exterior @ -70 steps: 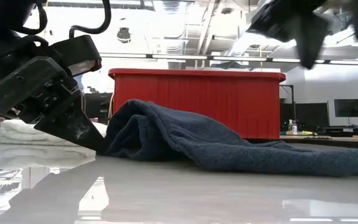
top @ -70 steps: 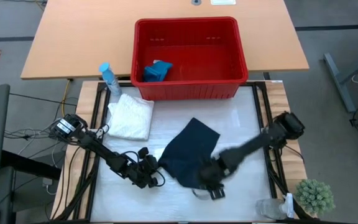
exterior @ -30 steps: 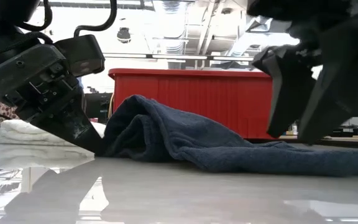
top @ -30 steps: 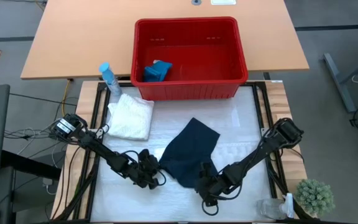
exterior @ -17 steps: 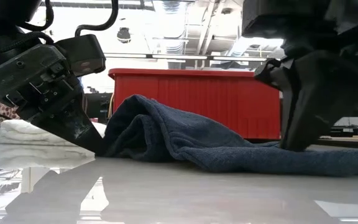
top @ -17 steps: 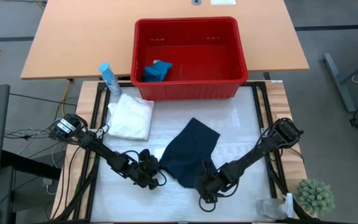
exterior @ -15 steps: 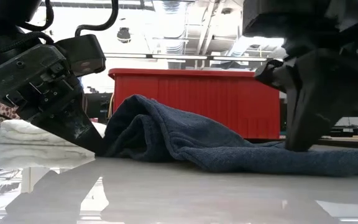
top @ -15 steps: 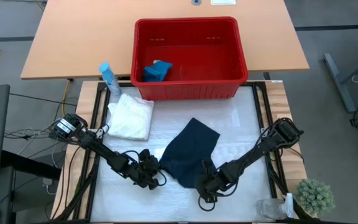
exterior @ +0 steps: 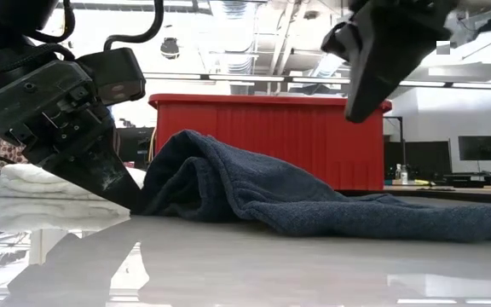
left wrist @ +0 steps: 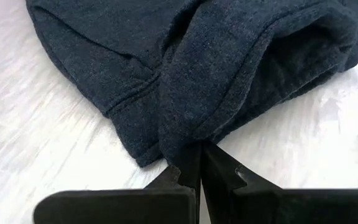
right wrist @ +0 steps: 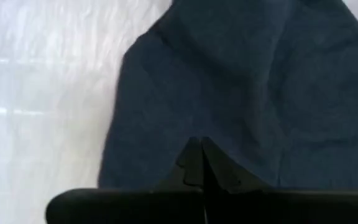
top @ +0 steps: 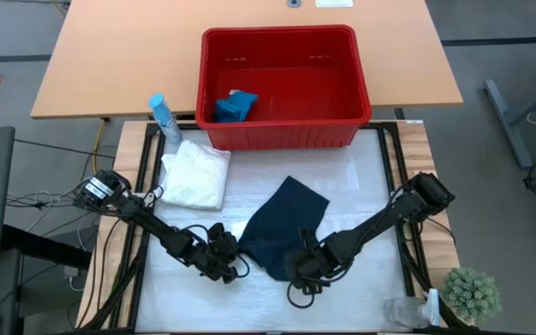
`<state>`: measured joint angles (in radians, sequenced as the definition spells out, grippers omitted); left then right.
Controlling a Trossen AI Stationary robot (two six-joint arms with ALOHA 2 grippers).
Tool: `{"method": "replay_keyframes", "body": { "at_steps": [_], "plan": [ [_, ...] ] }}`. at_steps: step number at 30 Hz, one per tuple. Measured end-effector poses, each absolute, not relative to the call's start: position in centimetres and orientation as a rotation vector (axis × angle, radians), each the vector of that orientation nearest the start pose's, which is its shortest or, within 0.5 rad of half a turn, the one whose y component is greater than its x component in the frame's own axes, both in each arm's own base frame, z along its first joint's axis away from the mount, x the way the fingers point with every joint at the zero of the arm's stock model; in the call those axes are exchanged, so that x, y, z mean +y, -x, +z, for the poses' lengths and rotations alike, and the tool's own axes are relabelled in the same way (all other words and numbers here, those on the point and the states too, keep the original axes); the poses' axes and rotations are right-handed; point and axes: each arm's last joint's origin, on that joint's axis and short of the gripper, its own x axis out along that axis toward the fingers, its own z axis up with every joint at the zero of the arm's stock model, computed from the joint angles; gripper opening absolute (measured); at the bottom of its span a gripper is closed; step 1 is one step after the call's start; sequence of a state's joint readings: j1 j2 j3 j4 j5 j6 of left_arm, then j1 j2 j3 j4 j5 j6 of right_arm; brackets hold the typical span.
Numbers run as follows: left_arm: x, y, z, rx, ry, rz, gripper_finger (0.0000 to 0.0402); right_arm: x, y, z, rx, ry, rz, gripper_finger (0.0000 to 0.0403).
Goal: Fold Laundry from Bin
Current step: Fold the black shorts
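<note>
The navy cloth (top: 282,231) lies rumpled mid-bench toward the front edge, its long axis running from front-left to back-right. The left claw (left wrist: 199,163) is clenched on its front-left corner, fingers pinched over a fold. The right claw (right wrist: 202,163), pressed closed with no cloth visibly between its fingers, hangs above the front-right edge.
</note>
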<state>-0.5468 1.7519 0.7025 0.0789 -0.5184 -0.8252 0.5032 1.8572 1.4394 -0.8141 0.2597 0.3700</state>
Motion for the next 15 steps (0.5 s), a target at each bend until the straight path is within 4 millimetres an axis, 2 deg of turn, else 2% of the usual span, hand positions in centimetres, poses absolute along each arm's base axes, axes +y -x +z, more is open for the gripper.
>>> {"method": "replay_keyframes", "body": {
  "at_steps": [2, 4, 9, 12, 15],
  "plan": [
    [-14.1, -25.9, 10.4, 0.771, 0.284, 0.309, 0.0, 17.0, -33.5, 22.3, 1.15, 0.137, -0.002, 0.0015],
    [-14.1, -25.9, 10.4, 0.772, 0.286, 0.309, 0.0, 17.1, -33.8, 22.5, 1.139, 0.103, 0.035, 0.0036],
    [-14.1, -25.9, 10.4, 0.774, 0.295, 0.308, 0.0, 19.1, -34.1, 22.4, 1.077, 0.043, 0.174, 0.0139],
    [-14.1, -25.9, 10.4, 0.776, 0.296, 0.306, 0.0, 20.0, -34.0, 22.1, 1.045, 0.068, 0.159, 0.0197],
    [-14.1, -25.8, 10.4, 0.777, 0.294, 0.306, 0.0, 20.6, -34.3, 20.4, 1.069, 0.105, 0.125, 0.023]
  ]
}}
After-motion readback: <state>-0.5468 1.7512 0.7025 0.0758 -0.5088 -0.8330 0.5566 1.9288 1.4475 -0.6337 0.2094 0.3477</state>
